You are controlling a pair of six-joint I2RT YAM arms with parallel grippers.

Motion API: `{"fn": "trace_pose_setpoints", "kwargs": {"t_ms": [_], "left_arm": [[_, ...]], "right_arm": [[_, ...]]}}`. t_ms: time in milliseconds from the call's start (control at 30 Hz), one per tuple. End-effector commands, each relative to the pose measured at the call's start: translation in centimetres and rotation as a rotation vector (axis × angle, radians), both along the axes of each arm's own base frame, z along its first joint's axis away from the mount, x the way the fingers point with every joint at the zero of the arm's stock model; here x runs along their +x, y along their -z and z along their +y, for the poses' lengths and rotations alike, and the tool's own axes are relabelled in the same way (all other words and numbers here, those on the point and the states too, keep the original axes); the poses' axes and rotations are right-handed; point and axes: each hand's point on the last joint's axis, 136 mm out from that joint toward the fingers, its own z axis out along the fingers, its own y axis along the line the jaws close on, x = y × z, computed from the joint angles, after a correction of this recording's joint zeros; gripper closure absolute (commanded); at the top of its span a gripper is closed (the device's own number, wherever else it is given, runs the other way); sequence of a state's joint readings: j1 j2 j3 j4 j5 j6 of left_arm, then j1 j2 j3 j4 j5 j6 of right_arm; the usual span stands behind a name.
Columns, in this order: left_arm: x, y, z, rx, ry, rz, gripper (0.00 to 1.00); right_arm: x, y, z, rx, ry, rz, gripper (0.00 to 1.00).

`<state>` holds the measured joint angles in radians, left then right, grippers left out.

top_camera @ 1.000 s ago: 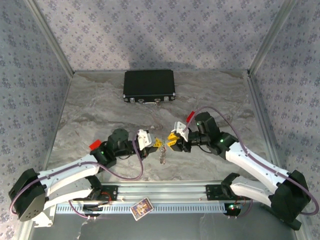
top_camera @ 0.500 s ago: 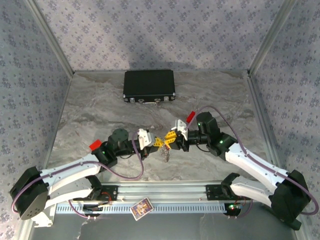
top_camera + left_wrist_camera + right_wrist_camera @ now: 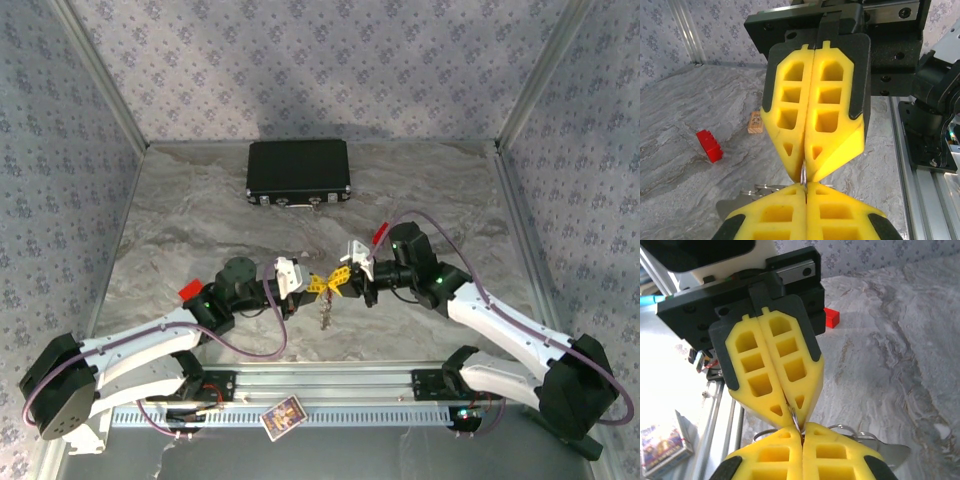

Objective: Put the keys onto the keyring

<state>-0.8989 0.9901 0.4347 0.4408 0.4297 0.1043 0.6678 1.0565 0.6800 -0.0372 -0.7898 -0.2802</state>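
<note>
At mid-frame the left gripper (image 3: 316, 288) and the right gripper (image 3: 340, 282) meet tip to tip, the fingers of both closed on the thin wire of the keyring (image 3: 804, 176). I think they should spread the coil gently, without twisting, or the wire slips out.

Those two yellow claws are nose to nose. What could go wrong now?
The left gripper and right gripper both pinch the thin keyring only with their very tips; it could slip out and fall. The tips almost touch, so a small move might knock them together or bend the ring.
</note>
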Motion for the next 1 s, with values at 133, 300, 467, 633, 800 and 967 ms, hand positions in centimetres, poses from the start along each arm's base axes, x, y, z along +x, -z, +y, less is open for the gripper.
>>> {"fn": "trace_pose_setpoints", "kwargs": {"t_ms": [133, 300, 467, 633, 800, 967], "left_arm": [[0.6, -1.9, 1.1, 0.027, -0.066, -0.06, 0.75], [0.4, -1.7, 1.7, 0.102, -0.065, -0.081, 0.74], [0.2, -2.0, 1.5, 0.112, -0.045, -0.089, 0.75], [0.1, -2.1, 1.2, 0.119, -0.022, -0.089, 0.76], [0.1, -2.3, 1.0, 0.119, -0.015, -0.1, 0.81], [0.1, -2.5, 1.0, 0.121, -0.012, -0.109, 0.93]], "right_arm": [[-0.6, -1.2, -0.1, -0.083, -0.051, -0.053, 1.0], [-1.0, -1.4, 0.0, -0.161, -0.099, -0.085, 1.0], [-1.2, -1.9, 0.5, -0.208, -0.136, -0.115, 1.0], [-1.4, -2.2, 1.0, -0.238, -0.165, -0.138, 1.0], [-1.5, -2.1, 1.8, -0.275, -0.189, -0.169, 1.0], [-1.9, -2.1, 1.9, -0.267, -0.201, -0.155, 1.0]]}}
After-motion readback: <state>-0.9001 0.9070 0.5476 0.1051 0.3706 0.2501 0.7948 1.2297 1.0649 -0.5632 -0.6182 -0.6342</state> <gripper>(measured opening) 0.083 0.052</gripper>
